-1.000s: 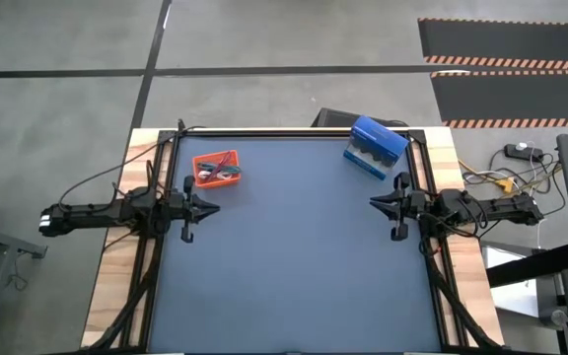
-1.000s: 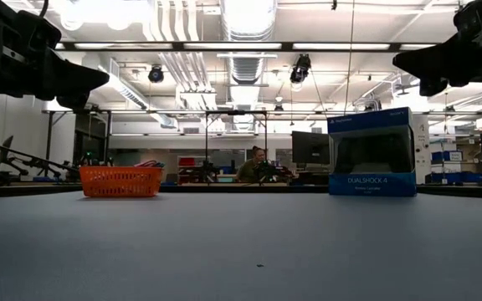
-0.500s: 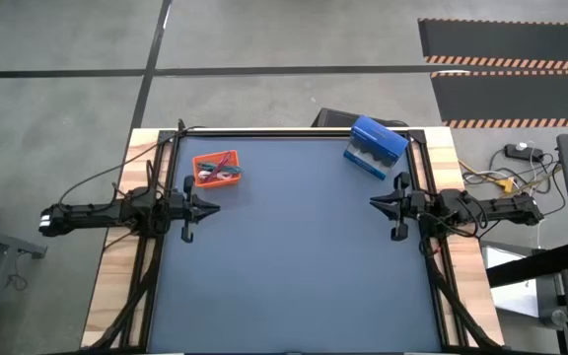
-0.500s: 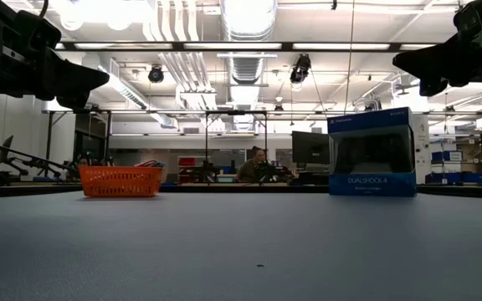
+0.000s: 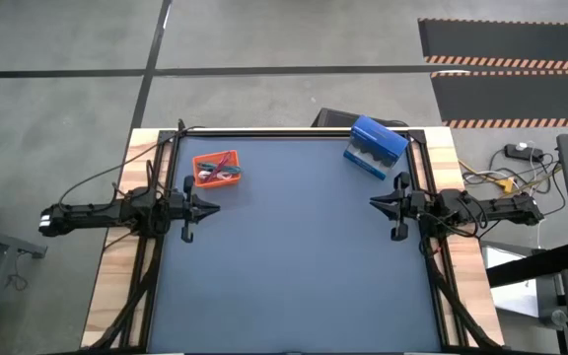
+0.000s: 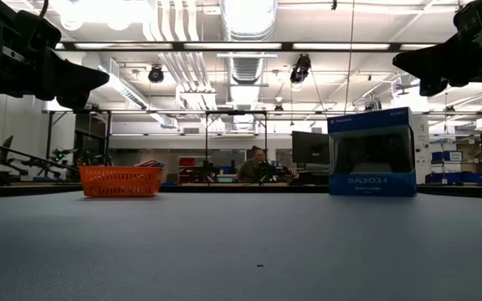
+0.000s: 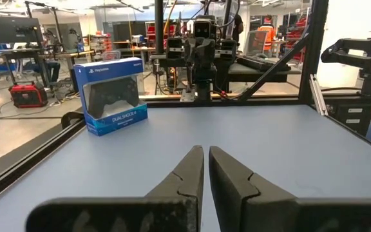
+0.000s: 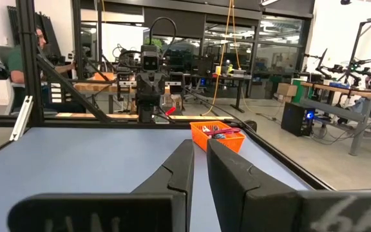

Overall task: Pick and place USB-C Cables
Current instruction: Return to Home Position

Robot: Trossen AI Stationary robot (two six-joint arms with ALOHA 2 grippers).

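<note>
An orange tray (image 5: 216, 168) stands on the blue table at the far left and holds small bundled cables (image 5: 220, 174) in red-pink, teal and white; the black one does not show. The tray also shows in the low view (image 6: 120, 181) and the right wrist view (image 8: 216, 135). My left gripper (image 5: 213, 207) hovers shut and empty at the table's left side, just nearer than the tray; its fingertips meet in the left wrist view (image 7: 206, 152). My right gripper (image 5: 373, 203) hovers shut and empty at the right side (image 8: 199, 144).
A blue game-controller box (image 5: 374, 146) stands at the far right of the table; it also shows in the low view (image 6: 371, 151) and the left wrist view (image 7: 112, 95). A person (image 6: 254, 164) sits beyond the far edge. The blue mat (image 5: 294, 266) between the arms is bare.
</note>
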